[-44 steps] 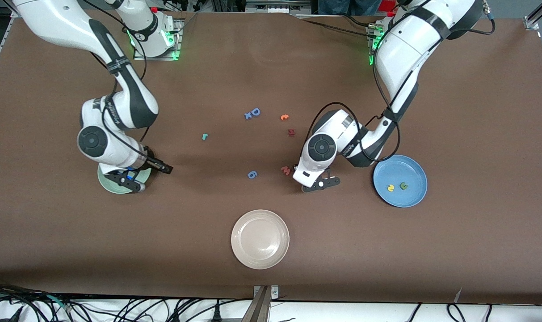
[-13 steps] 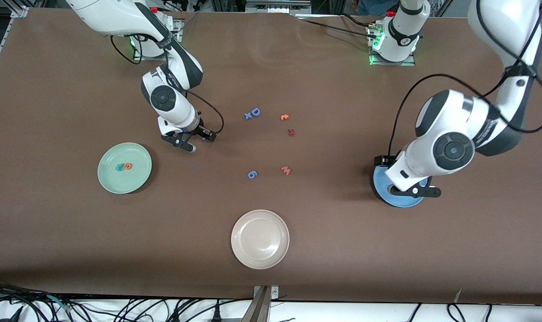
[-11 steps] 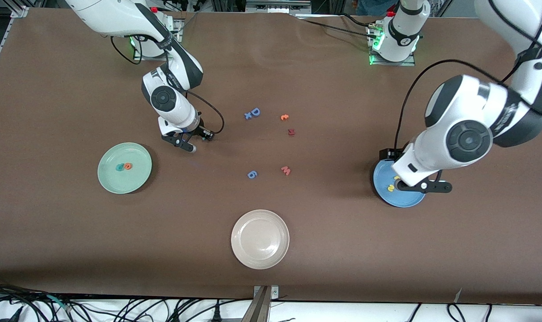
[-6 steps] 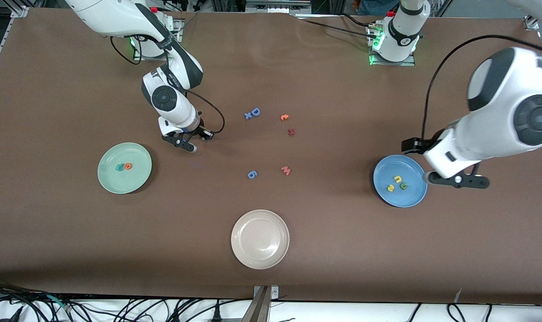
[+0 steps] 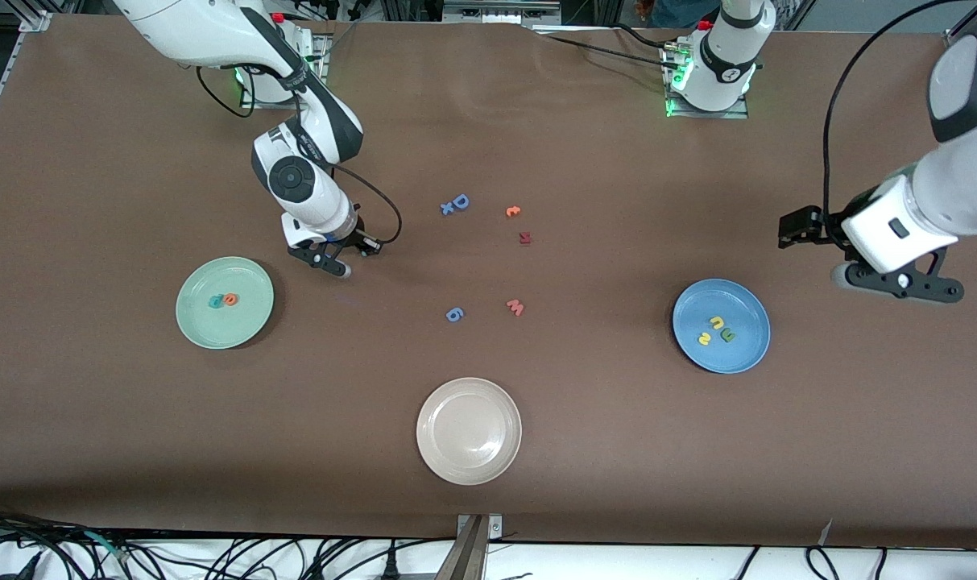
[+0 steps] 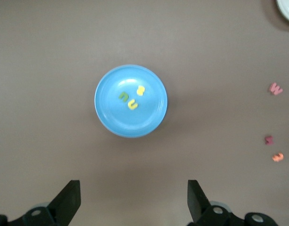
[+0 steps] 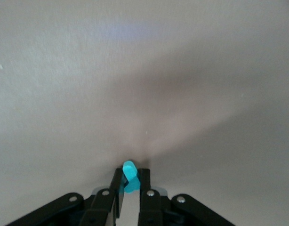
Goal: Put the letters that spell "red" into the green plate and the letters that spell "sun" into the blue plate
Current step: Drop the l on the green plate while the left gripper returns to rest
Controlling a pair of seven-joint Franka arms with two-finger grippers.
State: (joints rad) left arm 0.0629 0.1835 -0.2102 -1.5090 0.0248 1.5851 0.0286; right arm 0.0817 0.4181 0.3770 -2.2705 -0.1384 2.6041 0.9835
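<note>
The green plate holds a teal "d" and an orange "e". My right gripper is low at the table between that plate and the blue "D", shut on the teal "r", which sticks out past the fingertips. The blue plate holds a yellow "s", a yellow "u" and an olive "n". My left gripper hangs open and empty, high over bare table toward the left arm's end from the blue plate.
Loose in the middle of the table lie a big blue "D" with a small blue piece beside it, an orange letter, a dark red letter, a pink "w" and a blue "6". A beige-white plate sits nearest the front camera.
My left gripper rose away from the blue plate toward the left arm's end, leaving the yellow "u" in the plate. My right gripper shut on the teal "r".
</note>
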